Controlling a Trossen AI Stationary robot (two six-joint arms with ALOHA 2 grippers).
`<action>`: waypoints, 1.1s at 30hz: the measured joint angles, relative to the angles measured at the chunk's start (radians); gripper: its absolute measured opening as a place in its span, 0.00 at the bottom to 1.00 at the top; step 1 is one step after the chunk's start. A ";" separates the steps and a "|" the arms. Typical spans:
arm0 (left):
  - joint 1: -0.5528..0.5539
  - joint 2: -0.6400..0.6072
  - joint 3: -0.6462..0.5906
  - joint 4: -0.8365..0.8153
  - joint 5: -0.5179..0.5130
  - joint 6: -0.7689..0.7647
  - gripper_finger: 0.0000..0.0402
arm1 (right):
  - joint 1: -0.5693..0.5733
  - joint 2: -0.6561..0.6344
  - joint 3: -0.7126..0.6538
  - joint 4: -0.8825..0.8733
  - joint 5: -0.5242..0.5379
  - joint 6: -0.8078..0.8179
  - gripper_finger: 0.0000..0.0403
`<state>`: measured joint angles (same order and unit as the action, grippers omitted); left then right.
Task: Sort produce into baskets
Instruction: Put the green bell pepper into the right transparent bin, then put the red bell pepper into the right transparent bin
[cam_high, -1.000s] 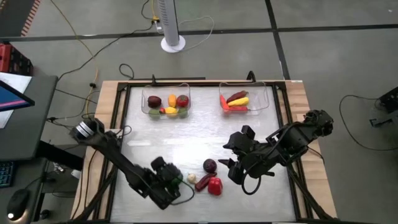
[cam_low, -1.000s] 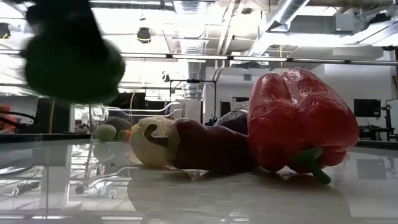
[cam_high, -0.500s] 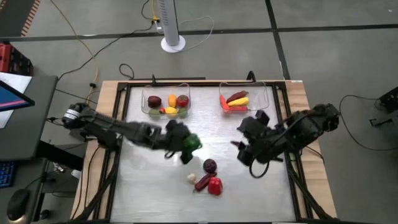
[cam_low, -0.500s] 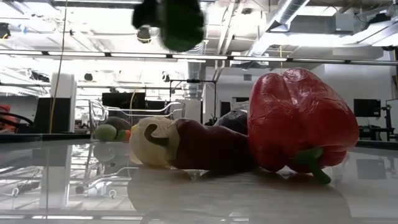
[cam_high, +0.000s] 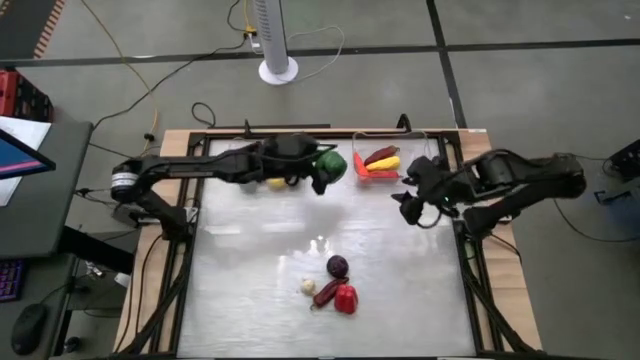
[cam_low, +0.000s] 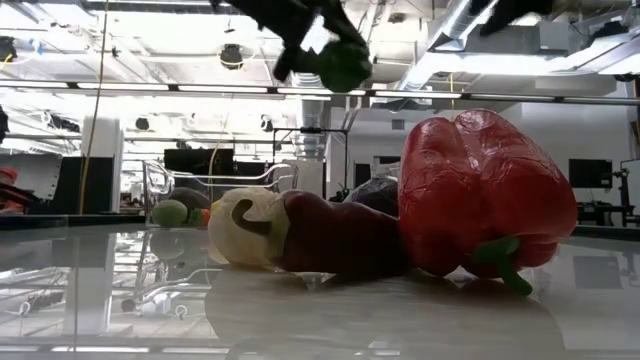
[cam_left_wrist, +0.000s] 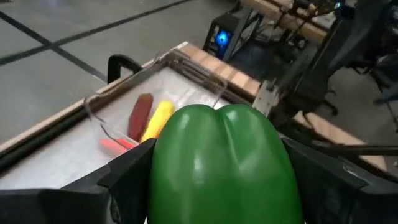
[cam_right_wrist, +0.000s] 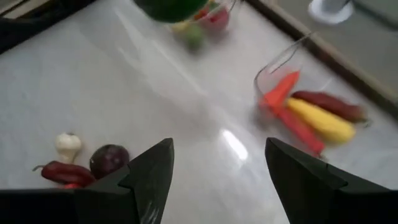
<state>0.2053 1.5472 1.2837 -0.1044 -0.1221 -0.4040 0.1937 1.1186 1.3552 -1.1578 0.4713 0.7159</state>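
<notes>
My left gripper (cam_high: 320, 170) is shut on a green pepper (cam_high: 330, 163), high over the far part of the table, between the two clear baskets. The pepper also shows in the low view (cam_low: 342, 62) and in the left wrist view (cam_left_wrist: 224, 162). The left basket (cam_high: 248, 182) is mostly hidden under my left arm. The right basket (cam_high: 392, 160) holds red, yellow and dark red pieces. My right gripper (cam_high: 406, 198) is open and empty just near of the right basket. A purple round piece (cam_high: 338, 266), a garlic bulb (cam_high: 308, 287), a dark chilli (cam_high: 326, 292) and a red pepper (cam_high: 346, 298) lie on the table. My left gripper pinches the green pepper by two opposite sides (cam_left_wrist: 163, 168) between its two fingers (cam_left_wrist: 127, 177). The fingers come about level from the table's left. The pepper is lifted clear, well above the table.
The four loose pieces lie close together near the table's middle, toward the near edge; in the low view the red pepper (cam_low: 485, 195) and chilli (cam_low: 335, 235) fill the foreground. A raised frame (cam_high: 200, 200) runs round the table. A fan stand (cam_high: 278, 68) is on the floor beyond.
My left gripper has carried the green pepper up from the table's near left part toward the far edge and somewhat right, to between the baskets. My right gripper has drawn back from the loose pieces toward the far right, next to the right basket.
</notes>
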 joint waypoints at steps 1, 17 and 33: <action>0.019 0.022 -0.001 0.025 0.025 0.010 0.74 | -0.029 -0.021 -0.047 0.041 -0.037 -0.013 0.70; 0.155 0.434 0.307 0.159 0.215 0.013 0.74 | -0.370 -0.174 -0.167 0.156 -0.294 -0.148 0.70; 0.161 0.744 0.817 -0.260 0.125 0.073 0.95 | -0.366 -0.231 -0.167 0.111 -0.267 -0.088 0.70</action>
<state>0.3664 2.2908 2.1011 -0.3641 0.0032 -0.3311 -0.1720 0.8871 1.1877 -1.0464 0.2043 0.6281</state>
